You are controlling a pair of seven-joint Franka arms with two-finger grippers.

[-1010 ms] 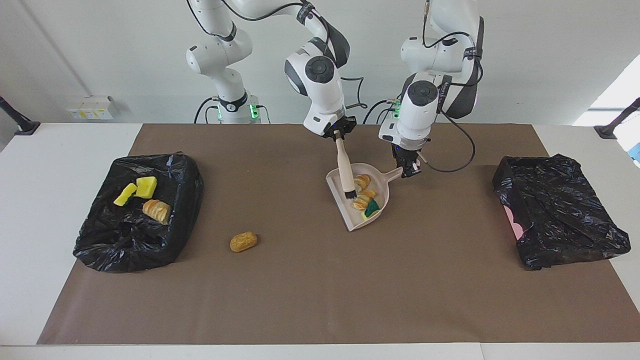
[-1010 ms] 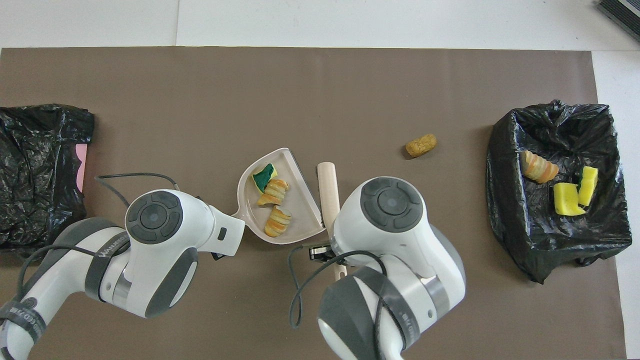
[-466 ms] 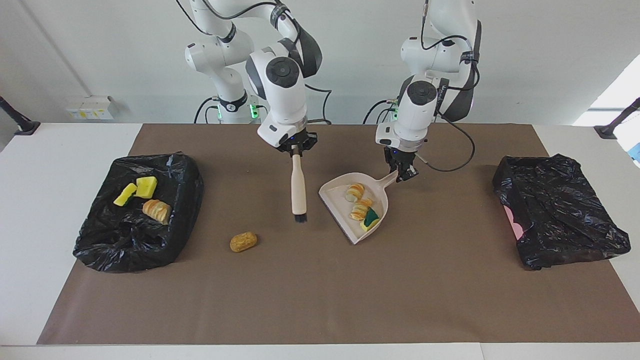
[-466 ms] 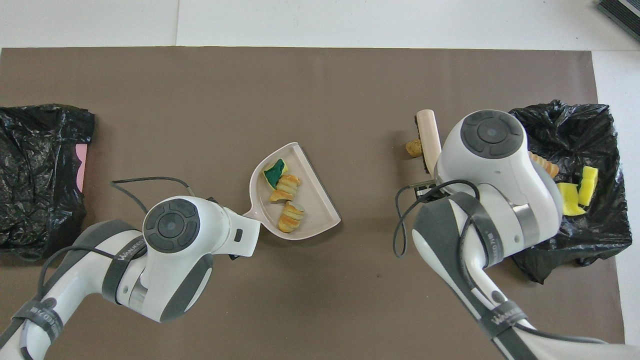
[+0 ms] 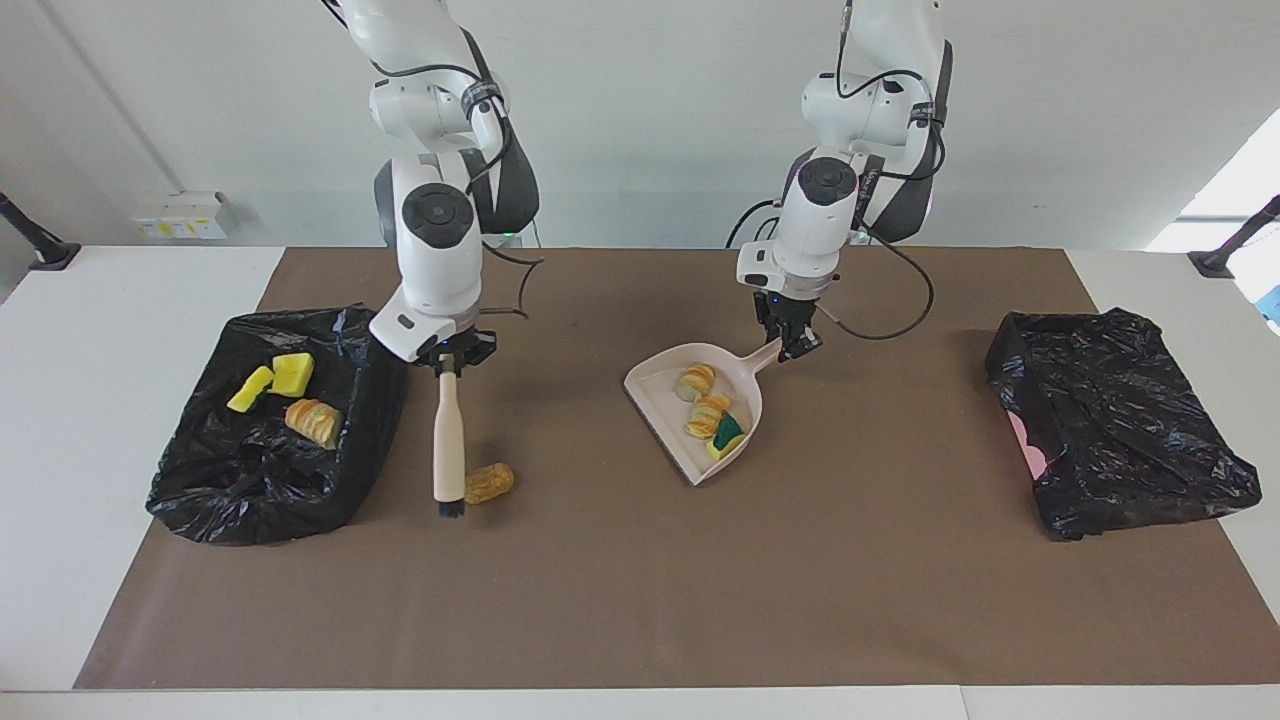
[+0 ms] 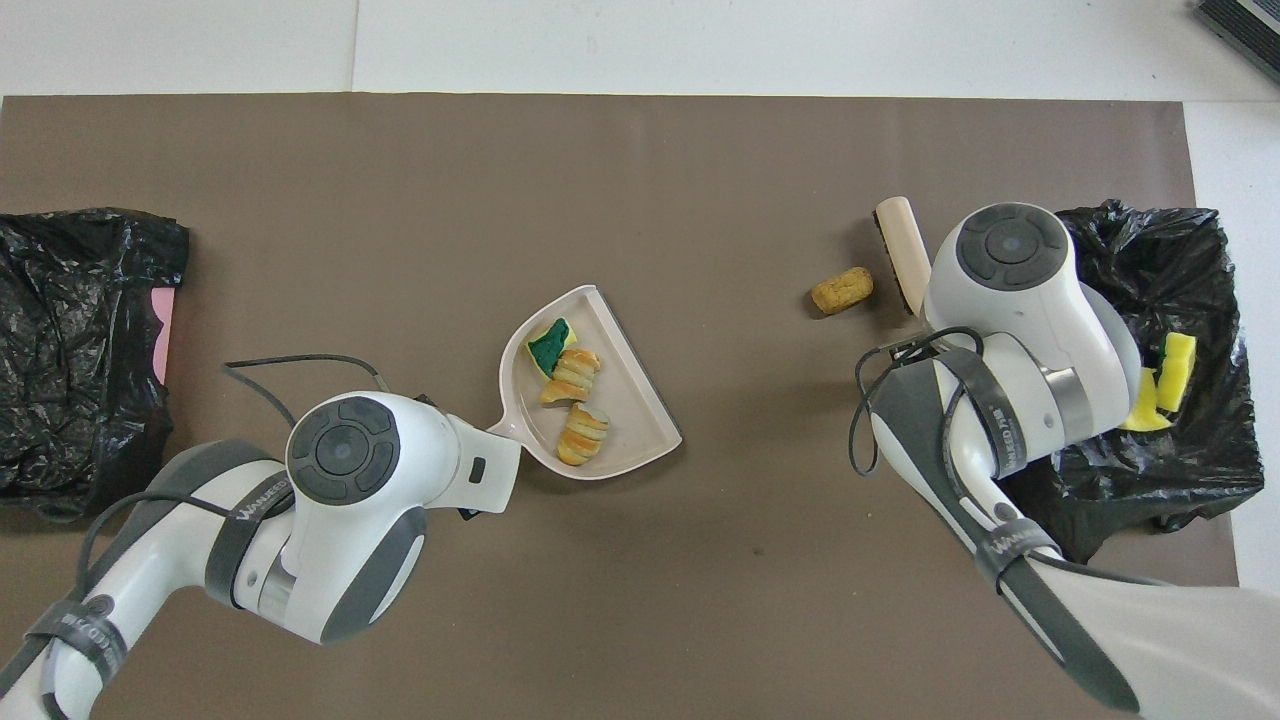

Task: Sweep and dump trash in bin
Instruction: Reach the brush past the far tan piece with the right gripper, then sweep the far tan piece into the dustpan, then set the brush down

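Observation:
My right gripper (image 5: 449, 362) is shut on the top of a beige brush (image 5: 449, 440) that hangs upright. Its black bristles (image 5: 451, 508) are at the mat, between a loose tan bread chunk (image 5: 487, 483) and the black-bagged bin (image 5: 215, 480). My left gripper (image 5: 792, 348) is shut on the handle of the beige dustpan (image 5: 655, 385). The pan is tilted and carries two bread pieces (image 5: 708, 415) and a green-backed sponge (image 5: 727, 435). The bin holds two yellow sponges (image 5: 292, 373) and a bread piece (image 5: 313, 420). From overhead the chunk (image 6: 842, 290) lies beside the brush (image 6: 903, 250).
A second black bag (image 5: 1110, 420) with a pink patch lies at the left arm's end of the table. A brown mat (image 5: 640, 600) covers most of the table. The right arm's wrist (image 6: 1015, 270) overhangs part of the bin (image 6: 1190, 450) from overhead.
The right arm carried the brush out of the dustpan and across to the loose bread chunk by the bin. The left gripper shifted the dustpan slightly toward the same end.

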